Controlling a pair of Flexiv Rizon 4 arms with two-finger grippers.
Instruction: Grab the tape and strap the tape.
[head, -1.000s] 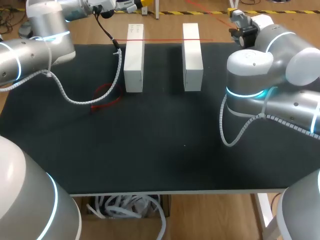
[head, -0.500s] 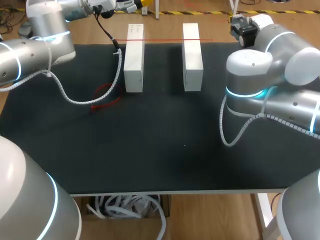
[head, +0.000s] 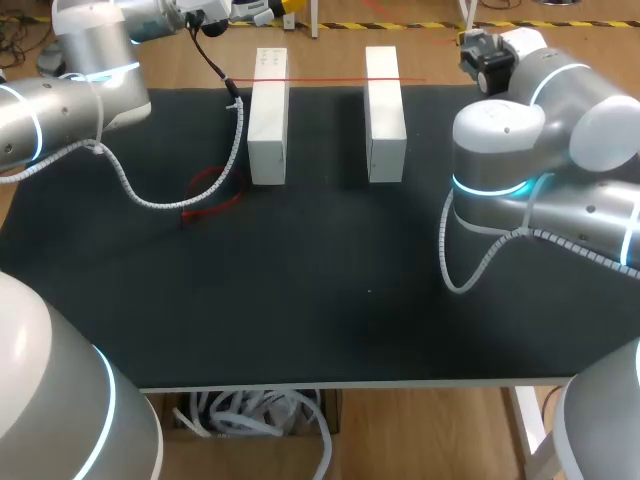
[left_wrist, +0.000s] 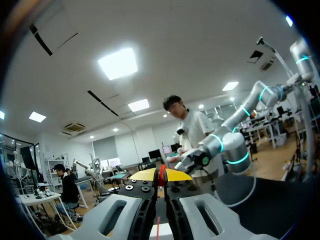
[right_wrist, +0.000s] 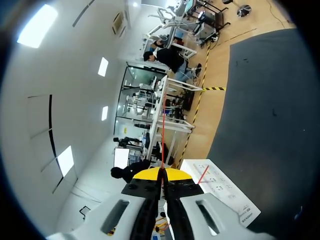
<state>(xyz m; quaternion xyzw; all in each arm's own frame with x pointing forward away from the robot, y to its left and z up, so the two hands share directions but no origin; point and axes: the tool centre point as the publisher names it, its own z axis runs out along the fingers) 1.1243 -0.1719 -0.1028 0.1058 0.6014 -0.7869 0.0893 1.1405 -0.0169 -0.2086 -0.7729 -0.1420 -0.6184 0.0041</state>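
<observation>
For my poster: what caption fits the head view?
Left arm and right arm hold red tape across two white blocks on the black table.

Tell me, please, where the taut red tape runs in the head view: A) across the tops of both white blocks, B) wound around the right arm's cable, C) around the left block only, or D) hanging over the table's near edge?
A: the red tape shows as one straight line crossing the top of the left white block and of the right white block, near their far ends.
</observation>
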